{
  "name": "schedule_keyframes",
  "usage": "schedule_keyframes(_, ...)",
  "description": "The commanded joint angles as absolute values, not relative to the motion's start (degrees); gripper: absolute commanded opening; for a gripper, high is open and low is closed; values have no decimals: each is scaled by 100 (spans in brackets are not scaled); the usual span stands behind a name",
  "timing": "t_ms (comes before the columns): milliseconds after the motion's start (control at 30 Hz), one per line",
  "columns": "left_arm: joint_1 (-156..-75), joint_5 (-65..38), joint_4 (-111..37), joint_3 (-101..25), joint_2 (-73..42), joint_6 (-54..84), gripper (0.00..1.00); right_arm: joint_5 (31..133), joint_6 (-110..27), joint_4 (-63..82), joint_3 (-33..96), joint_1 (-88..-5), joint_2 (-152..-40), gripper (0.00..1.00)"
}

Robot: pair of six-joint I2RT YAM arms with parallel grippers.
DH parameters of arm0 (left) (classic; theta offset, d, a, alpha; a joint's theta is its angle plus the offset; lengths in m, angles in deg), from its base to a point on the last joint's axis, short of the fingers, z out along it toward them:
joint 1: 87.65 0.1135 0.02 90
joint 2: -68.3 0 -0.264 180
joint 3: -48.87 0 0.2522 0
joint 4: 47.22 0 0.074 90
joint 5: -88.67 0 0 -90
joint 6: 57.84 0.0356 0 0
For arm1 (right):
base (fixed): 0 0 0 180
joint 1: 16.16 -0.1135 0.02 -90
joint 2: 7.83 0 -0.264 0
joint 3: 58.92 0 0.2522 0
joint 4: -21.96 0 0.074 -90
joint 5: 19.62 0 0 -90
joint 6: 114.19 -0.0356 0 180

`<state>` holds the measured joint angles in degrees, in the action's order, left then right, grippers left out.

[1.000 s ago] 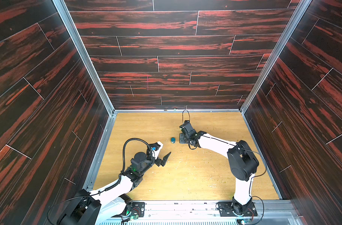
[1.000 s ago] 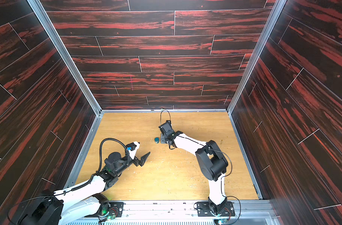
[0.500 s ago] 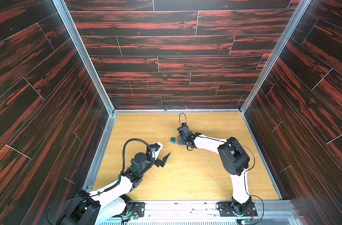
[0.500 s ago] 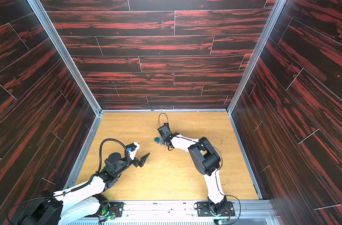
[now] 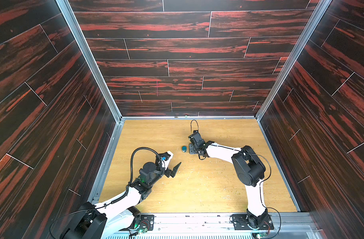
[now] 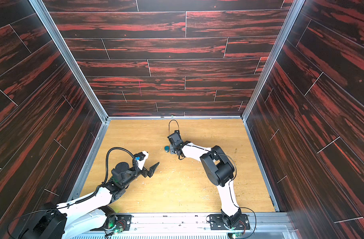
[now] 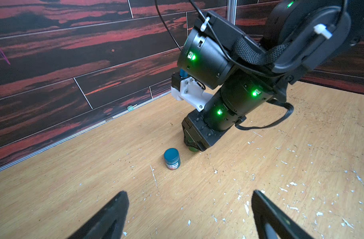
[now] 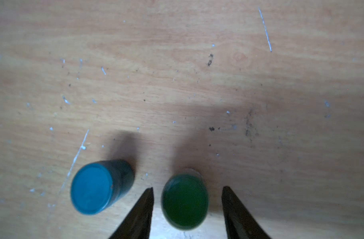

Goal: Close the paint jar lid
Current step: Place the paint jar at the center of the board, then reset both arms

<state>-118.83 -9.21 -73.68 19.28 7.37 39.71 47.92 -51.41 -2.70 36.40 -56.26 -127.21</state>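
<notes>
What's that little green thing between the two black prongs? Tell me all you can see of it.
The green jar is a small round pot, seen from above: a flat dark-green top with a darker rim, and a sliver of clear wall behind. It stands upright on the table, between the fingers of the right end effector, with a gap on each side, so nothing grips it. A blue jar stands close beside, apart.

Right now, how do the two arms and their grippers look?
Both have white links and black joints. Left arm: ribbed black hose. Right arm: thin black cable loop, green lights. Left gripper and right gripper: black pointed fingers.
</notes>
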Motion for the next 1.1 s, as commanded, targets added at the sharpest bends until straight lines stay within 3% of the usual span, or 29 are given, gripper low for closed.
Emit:
schedule_keyframes(0,-11891,-859,-7344,2008,853,4026,94,4740,-5144,-495,3867,-5602,-12674,76)
schedule_keyframes(233,-11890,-121,-7288,1924,957,3946,95,4732,-4947,-209,3467,-5602,-11574,90)
schedule_keyframes(500,-11842,1827,-7245,1592,888,4258,95,4713,-4257,456,2046,-5184,-9576,90)
schedule_keyframes(767,-11327,2889,-7867,1701,461,4347,96,4135,-3631,1878,-194,-4090,-7845,90)
schedule_keyframes(1067,-10666,2910,-8712,1938,-309,4105,96,3954,-3152,2883,-1540,-3073,-7562,92)
